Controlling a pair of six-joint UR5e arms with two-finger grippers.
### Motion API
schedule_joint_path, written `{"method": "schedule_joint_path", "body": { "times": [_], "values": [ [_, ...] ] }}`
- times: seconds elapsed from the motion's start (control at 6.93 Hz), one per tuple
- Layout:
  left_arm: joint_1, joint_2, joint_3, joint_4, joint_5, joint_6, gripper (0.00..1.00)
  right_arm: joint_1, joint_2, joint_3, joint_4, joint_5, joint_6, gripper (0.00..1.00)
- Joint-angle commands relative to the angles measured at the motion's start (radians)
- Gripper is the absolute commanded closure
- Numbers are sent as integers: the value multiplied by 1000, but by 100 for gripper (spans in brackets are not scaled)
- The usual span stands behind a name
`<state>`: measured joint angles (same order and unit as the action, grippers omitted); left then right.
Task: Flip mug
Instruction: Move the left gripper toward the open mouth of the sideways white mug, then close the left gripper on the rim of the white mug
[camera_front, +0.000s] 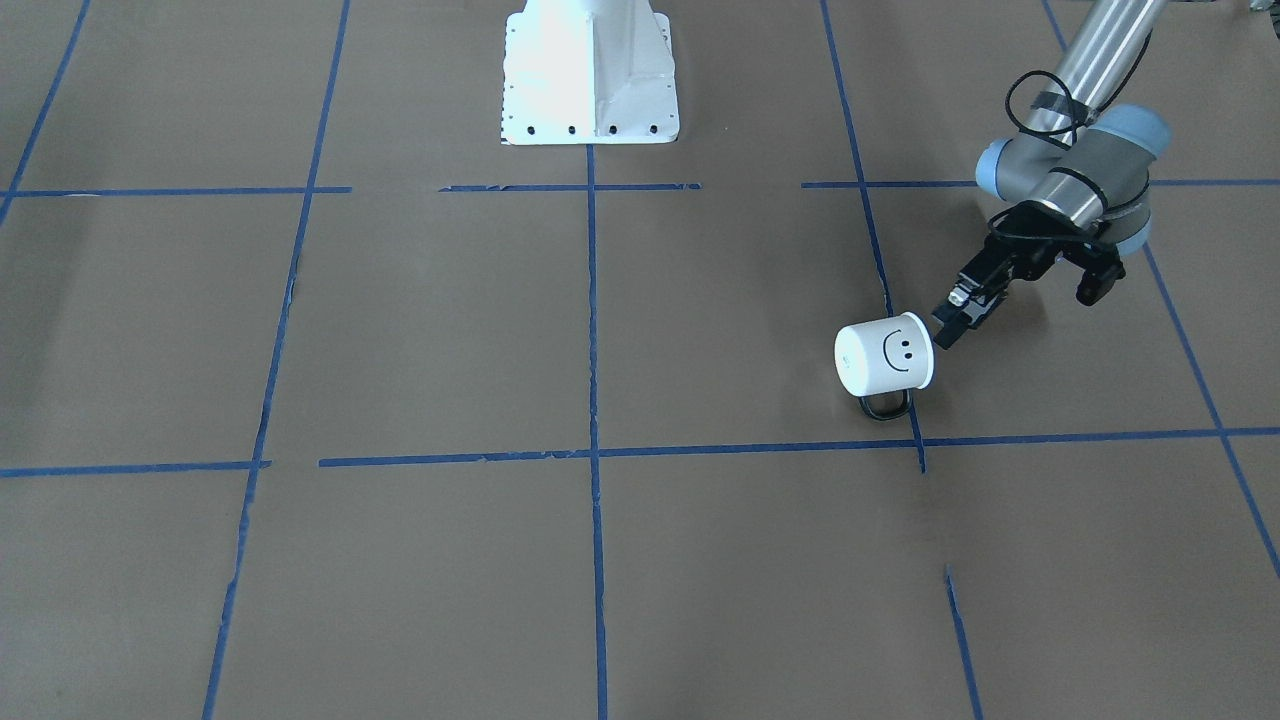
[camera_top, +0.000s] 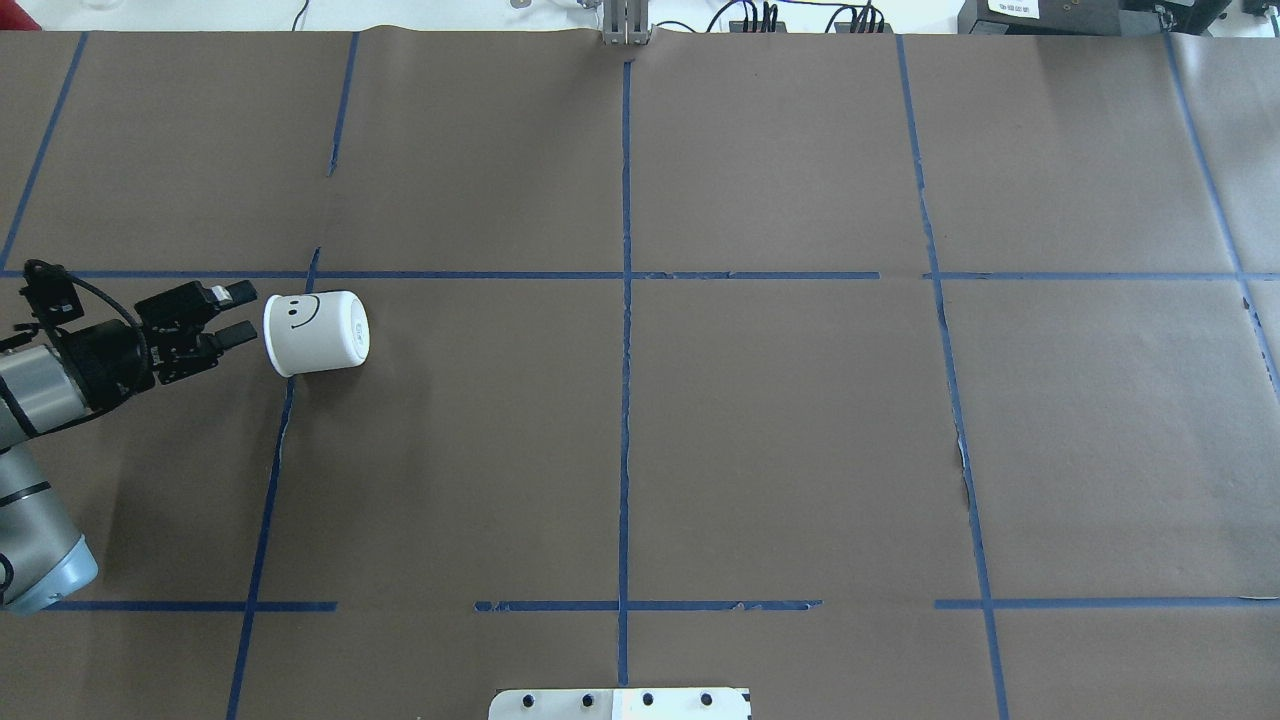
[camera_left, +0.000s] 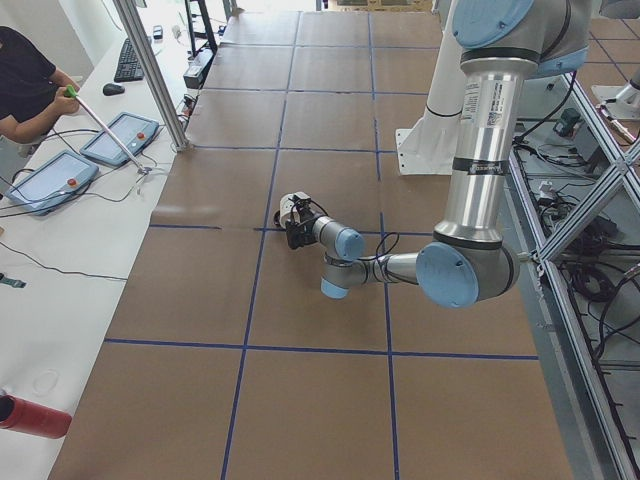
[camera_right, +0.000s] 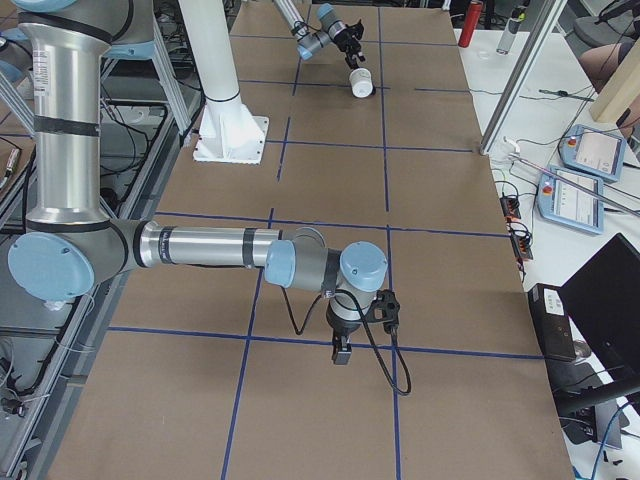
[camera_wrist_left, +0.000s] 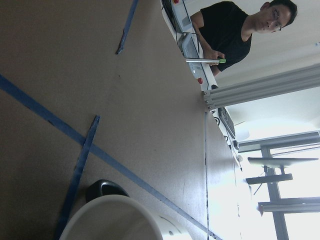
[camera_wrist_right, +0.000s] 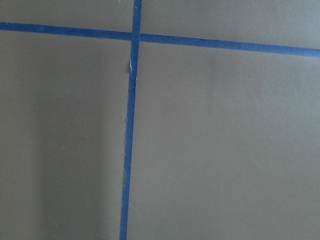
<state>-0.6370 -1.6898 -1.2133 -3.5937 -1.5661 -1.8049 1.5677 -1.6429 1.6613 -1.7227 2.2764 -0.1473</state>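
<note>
The white mug (camera_front: 885, 352) with a black smiley face lies on its side on the brown table, with its black handle (camera_front: 885, 408) against the paper. Its mouth faces my left gripper (camera_front: 947, 327). In the overhead view the mug (camera_top: 316, 333) lies just right of the left gripper (camera_top: 245, 313), whose jaws stand apart and empty, with the tips close to the rim. The mug's rim (camera_wrist_left: 115, 220) fills the bottom of the left wrist view. My right gripper (camera_right: 340, 350) shows only in the exterior right view, low over the table far from the mug; I cannot tell whether it is open.
The white robot base (camera_front: 590, 75) stands at the table's middle near edge. Blue tape lines (camera_top: 625, 400) divide the brown paper. An operator (camera_wrist_left: 235, 30) sits beyond the far table edge with tablets (camera_left: 45, 180).
</note>
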Motion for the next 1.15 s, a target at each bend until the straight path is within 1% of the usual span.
{"method": "schedule_joint_path", "body": {
  "times": [0.0,0.43,0.72,0.87,1.01],
  "values": [
    [16,-5,11,-2,-8,22,0,0,0,0,0,0,0,0],
    [17,-30,6,-3,-5,18,0,0,0,0,0,0,0,0],
    [19,-40,15,-2,-6,19,8,0,0,0,0,0,0,0],
    [19,-53,24,-2,-6,18,44,0,0,0,0,0,0,0],
    [19,-56,32,-2,-6,15,88,0,0,0,0,0,0,0]
  ]
}}
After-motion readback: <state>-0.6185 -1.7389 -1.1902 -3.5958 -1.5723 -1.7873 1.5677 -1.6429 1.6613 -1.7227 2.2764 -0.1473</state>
